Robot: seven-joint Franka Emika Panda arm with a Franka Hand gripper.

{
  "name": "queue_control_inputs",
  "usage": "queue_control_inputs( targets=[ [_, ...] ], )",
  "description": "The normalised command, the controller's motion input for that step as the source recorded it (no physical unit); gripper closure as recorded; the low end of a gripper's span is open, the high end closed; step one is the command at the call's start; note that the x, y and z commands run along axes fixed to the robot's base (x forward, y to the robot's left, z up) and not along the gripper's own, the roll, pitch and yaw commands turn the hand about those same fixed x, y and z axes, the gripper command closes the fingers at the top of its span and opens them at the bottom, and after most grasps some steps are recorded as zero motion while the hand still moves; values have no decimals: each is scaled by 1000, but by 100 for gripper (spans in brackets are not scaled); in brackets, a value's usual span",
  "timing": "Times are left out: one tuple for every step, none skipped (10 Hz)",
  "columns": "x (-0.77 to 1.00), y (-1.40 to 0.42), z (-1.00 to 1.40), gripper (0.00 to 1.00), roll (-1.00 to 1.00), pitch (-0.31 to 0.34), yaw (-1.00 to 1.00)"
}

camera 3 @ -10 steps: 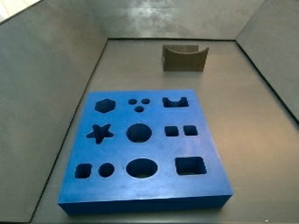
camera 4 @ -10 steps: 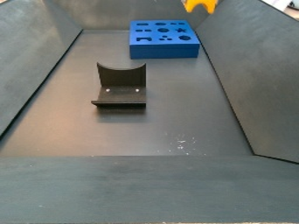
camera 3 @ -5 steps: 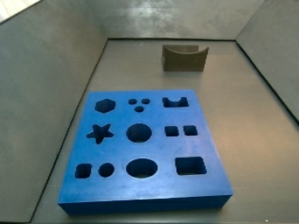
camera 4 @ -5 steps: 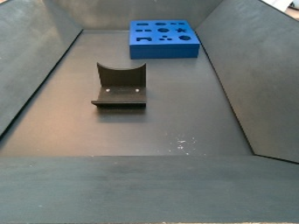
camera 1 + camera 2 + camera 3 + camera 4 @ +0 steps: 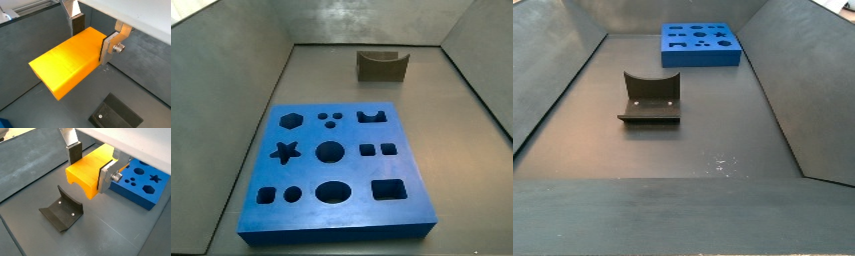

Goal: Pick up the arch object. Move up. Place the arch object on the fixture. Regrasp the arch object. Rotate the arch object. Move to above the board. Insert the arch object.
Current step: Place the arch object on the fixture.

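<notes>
The arch object (image 5: 89, 172) sits clamped between my gripper (image 5: 90, 163) fingers, raised out of both side views, its long axis sticking out past the pads, and the fixture (image 5: 62, 208) lies on the floor below it.

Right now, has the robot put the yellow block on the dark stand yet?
Not yet. Picking up looks done: in both wrist views the gripper is shut on the arch object, held in the air above the floor. The fixture is bare in both side views. Placing, regrasping, rotating and inserting into the board remain.
</notes>
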Motion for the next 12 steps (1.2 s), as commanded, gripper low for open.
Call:
queue_control_inputs(
  targets=[
    [1000,354,-712,100,-1000,140,121],
    [1000,306,-618,100,-1000,119,90],
    [1000,262,-567,100,-1000,116,80],
    [1000,199,-433,100,-1000,120,50],
    [1000,181,-380,100,-1000,125,36],
    [1000,151,-275,100,-1000,154,2],
    [1000,139,-228,100,-925,179,-26],
    [1000,120,-183,100,-735,157,-59],
    [1000,110,-162,100,-638,142,-72],
    [1000,98,-122,100,-448,115,-91],
    [1000,88,-104,100,-312,100,-95],
    [1000,70,-78,100,-216,73,-92]
  ],
)
